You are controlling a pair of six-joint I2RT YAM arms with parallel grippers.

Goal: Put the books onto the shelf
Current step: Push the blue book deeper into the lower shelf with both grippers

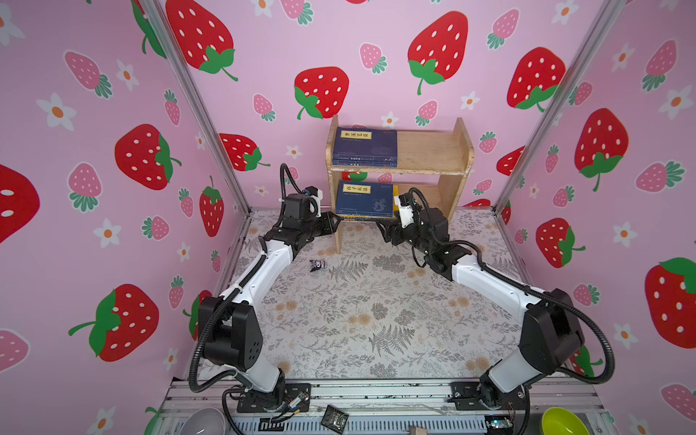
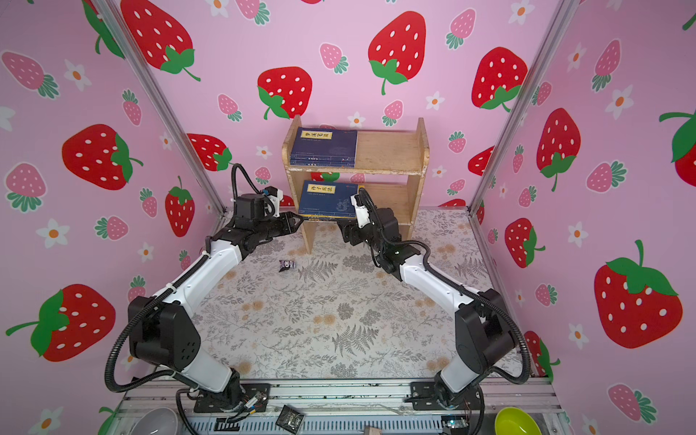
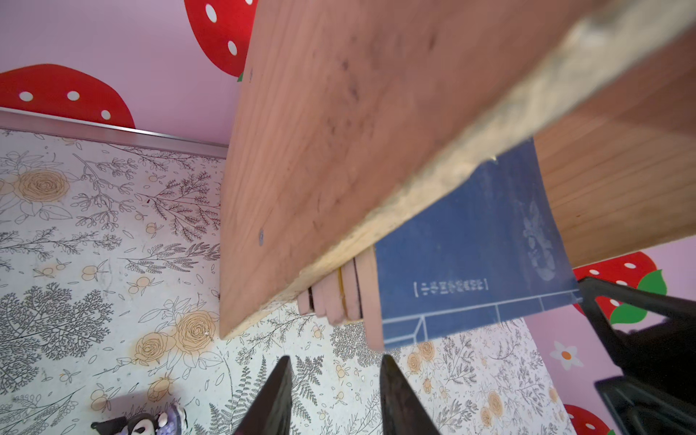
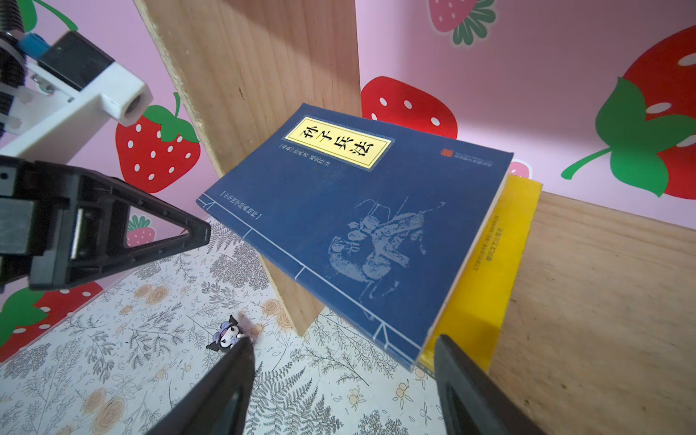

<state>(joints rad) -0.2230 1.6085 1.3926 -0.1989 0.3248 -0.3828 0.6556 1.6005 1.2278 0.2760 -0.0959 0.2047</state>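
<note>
Right wrist view: my right tool (image 4: 342, 339) stands wide open and empty. One finger is just beside the near corner of a navy book (image 4: 357, 226), which lies on a yellow book (image 4: 501, 263). Both rest on the lower tier of the shelf (image 1: 433, 150), at its left end in both top views, and overhang the front edge. My left tool (image 3: 335, 361) is partly open, holds nothing and sits just short of their page edges. I see more navy books (image 1: 364, 147) stacked on the upper tier.
</note>
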